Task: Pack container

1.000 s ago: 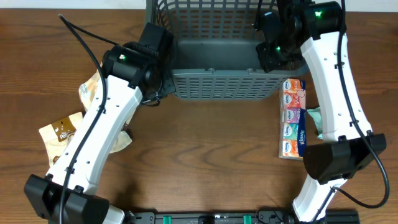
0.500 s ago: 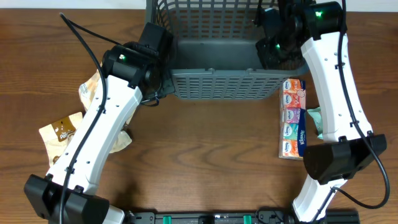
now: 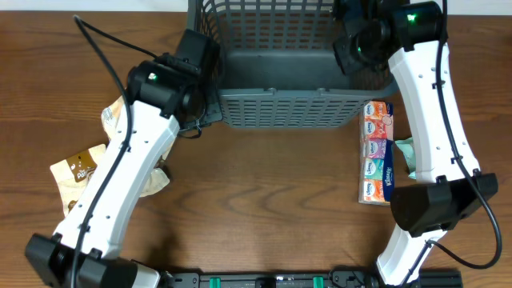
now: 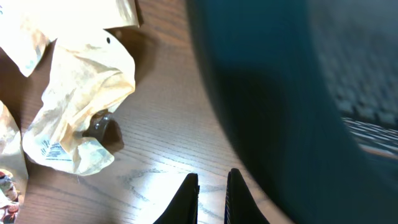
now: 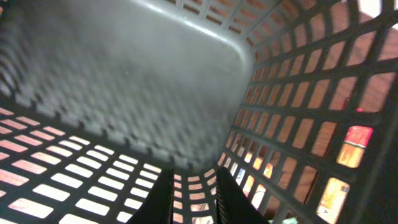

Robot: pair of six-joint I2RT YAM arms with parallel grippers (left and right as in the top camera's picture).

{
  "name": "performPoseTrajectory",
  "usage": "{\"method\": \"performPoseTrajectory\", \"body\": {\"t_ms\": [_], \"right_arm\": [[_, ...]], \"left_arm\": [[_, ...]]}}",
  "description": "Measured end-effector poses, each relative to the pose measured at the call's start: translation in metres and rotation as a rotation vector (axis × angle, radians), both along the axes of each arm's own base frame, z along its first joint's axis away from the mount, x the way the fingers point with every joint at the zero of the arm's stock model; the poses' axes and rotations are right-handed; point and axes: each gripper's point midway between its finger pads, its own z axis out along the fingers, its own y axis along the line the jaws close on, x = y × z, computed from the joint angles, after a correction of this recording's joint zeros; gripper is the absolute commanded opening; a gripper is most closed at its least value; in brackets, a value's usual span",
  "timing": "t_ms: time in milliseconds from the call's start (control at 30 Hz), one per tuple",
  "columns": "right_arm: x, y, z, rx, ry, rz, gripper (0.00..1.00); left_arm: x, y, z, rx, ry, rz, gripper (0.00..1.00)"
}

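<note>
A dark brown wooden table point(image 3: 264, 200) fills the overhead view, its grain running left to right. Two white arms reach up it, one on each side of the container.

There is one container point(image 3: 280, 108), a dark grey slotted basket. It stands upright with its open top facing up, at the far middle of the table. Its near wall runs left to right. Its far end is cut off by the frame, so its long axis cannot be told.

The right gripper point(image 5: 193, 194) hangs inside the container near its right wall point(image 5: 298, 93). Its fingers are slightly parted with nothing between them.

The left gripper point(image 4: 211, 186) is high over the wood just outside the container's near-left corner. Its fingers are drawn together on nothing.

Right of the container, just beside its near-right corner, lies one strip of tissue packs point(image 3: 376, 152). One teal scrap point(image 3: 404, 152) lies at its outer edge.

Left of the container lie two crumpled cream wrappers point(image 3: 116, 116) point(image 3: 158, 181) and one brown packet point(image 3: 76, 168).
</note>
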Motion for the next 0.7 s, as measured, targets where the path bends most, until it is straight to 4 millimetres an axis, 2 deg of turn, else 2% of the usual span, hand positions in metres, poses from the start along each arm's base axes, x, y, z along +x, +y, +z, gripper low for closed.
{"method": "performPoseTrajectory", "body": {"t_ms": [267, 300, 400, 500, 700], "right_arm": [[0.010, 0.001, 0.039, 0.018, -0.114, -0.003, 0.17], [0.011, 0.001, 0.044, 0.021, -0.129, -0.003, 0.19], [0.012, 0.001, 0.060, 0.027, -0.170, -0.010, 0.33], [0.014, -0.002, 0.072, 0.018, -0.205, -0.018, 0.39], [0.017, -0.021, 0.101, 0.019, -0.292, -0.089, 0.45]], "left_arm": [[-0.006, 0.005, 0.021, -0.010, -0.062, -0.003, 0.07], [-0.007, 0.005, 0.022, -0.009, -0.067, -0.006, 0.13], [-0.008, 0.006, 0.027, -0.011, -0.082, -0.013, 0.14], [-0.010, 0.009, 0.034, -0.008, -0.105, -0.020, 0.24], [-0.009, 0.028, 0.059, 0.074, -0.219, -0.021, 0.34]]}}
